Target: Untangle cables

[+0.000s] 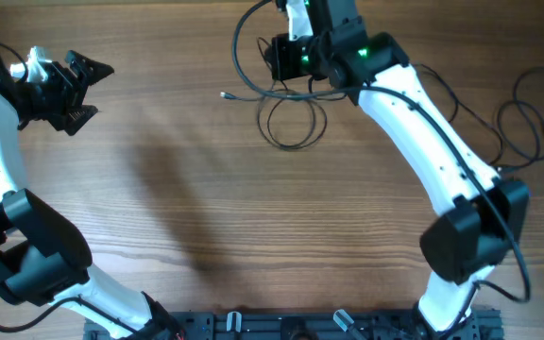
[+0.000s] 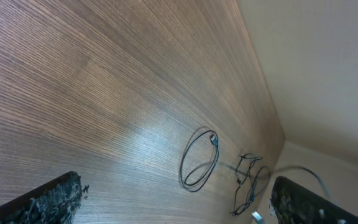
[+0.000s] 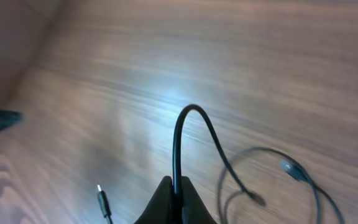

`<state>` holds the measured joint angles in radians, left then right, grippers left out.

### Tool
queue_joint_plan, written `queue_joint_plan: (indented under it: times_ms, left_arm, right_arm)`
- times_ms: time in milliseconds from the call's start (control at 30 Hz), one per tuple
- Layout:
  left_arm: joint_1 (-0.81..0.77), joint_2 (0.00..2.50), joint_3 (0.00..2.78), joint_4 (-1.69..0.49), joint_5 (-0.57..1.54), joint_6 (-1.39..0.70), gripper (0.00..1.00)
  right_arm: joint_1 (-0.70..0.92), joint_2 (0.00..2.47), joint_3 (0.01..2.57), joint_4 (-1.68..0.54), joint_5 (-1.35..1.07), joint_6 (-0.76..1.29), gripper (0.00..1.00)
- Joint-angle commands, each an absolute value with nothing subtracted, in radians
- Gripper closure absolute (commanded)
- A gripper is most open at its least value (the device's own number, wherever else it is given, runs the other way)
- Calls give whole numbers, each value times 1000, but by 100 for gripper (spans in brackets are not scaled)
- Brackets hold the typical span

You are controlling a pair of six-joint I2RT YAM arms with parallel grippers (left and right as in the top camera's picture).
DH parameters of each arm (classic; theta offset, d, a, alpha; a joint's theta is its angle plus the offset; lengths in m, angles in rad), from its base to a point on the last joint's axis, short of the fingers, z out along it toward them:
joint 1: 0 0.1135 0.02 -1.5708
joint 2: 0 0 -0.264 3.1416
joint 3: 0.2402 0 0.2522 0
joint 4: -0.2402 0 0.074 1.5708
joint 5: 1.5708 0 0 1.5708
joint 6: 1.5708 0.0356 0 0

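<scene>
Our right gripper (image 3: 174, 198) is pinched on a cable (image 3: 185, 134) near the desk's (image 1: 206, 217) far edge; the other cables (image 1: 294, 125) lie looped beside it (one silvery plug (image 1: 225, 94) free). Our left gripper (image 1: 91, 90) gapes wide, holding nothing.

A wood-grain table (image 1: 206, 198) carries thin black cables (image 1: 296, 123): one coil lies near the middle of its far edge, and more loops lie toward its far right corner.

My left gripper (image 1: 96, 91) hangs spread wide above the table (image 1: 206, 217), well apart from the cables (image 1: 296, 127); my right gripper (image 1: 274, 59) sits at their looped strands, seemingly pinching one
</scene>
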<state>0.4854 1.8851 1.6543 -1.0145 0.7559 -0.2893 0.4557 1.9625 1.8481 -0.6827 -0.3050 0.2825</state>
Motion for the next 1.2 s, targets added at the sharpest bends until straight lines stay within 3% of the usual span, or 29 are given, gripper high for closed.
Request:
queue_joint_plan:
  times_ms: [0,267,567,833,900,933,1000,1067,1167]
  left_arm:
    - [486,1883,1652,-1015,756,-269,0]
    - [486,1883,1652,-1015,756,-269,0]
    - [486,1883,1652,-1015,756,-269,0]
    - [486,1883,1652,-1015,756,-269,0]
    - [486,1883,1652,-1015,756,-269,0]
    - [486,1883,1652,-1015,756,-269,0]
    - [486,1883,1652,-1015,756,-269,0]
    - [486,1883,1652,-1015,756,-269,0]
    - [486,1883,1652,-1015,756,-269,0]
  right_arm:
    - [439,2019,1863,-720,-281,262,96]
    - [439,2077,1850,-795,-278,267,95]
    - [439,2138,1842,-876,-277,420,94]
    - [439,2175,1839,-963,-278,421,82]
    - [440,2175,1839,-984,-278,422,72]
    - [440,2175,1839,-1001,-278,421,54]
    - [441,2175,1839,-1023,-277,418,31]
    - [441,2175,1839,-1041,-250,418,21]
    - [441,2175,1839,-1065,-169,418,15]
